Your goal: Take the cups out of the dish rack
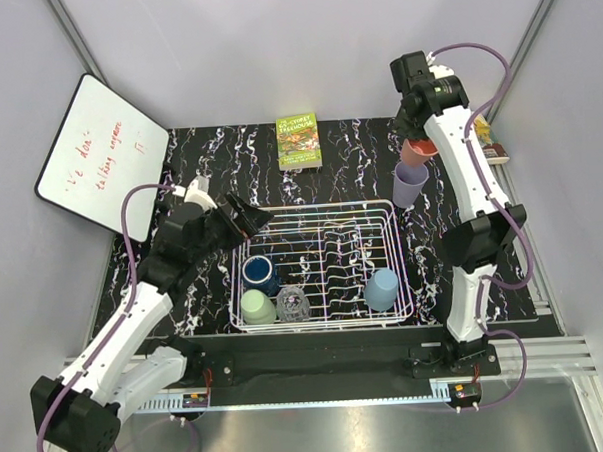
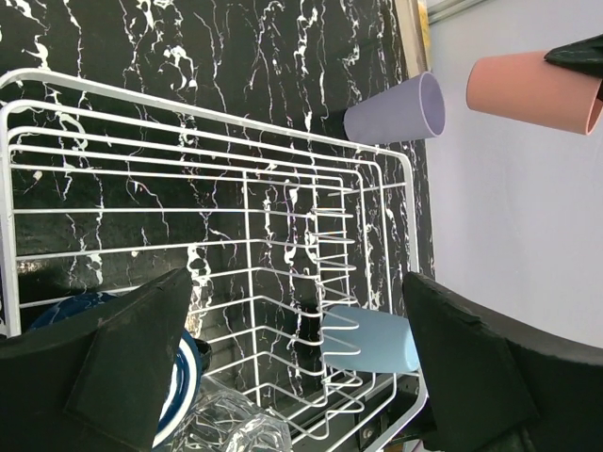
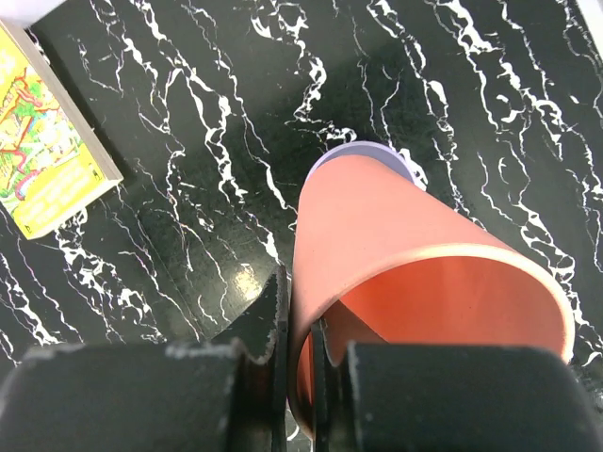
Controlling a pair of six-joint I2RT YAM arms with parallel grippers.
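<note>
White wire rectangular dish rack [image 1: 393, 214] sits mid-table on black marbled top [image 1: 358, 153]. Four tumblers inside: dark blue plastic cup [image 1: 259, 273], mouth up, pale green cup [image 1: 257, 308] and clear glass [image 1: 293, 304] at the near left, light blue cup [image 1: 381, 290] at the near right. Lavender cup [image 1: 411, 184] stands upright on the table just beyond the rack's far right corner. Right gripper [image 3: 300, 325] pinches the wall of the salmon pink cup [image 3: 396, 235], held mouth-up above the lavender one, apart. Left gripper [image 2: 297, 292] is spread wide, holding nothing, over the rack's left end.
</note>
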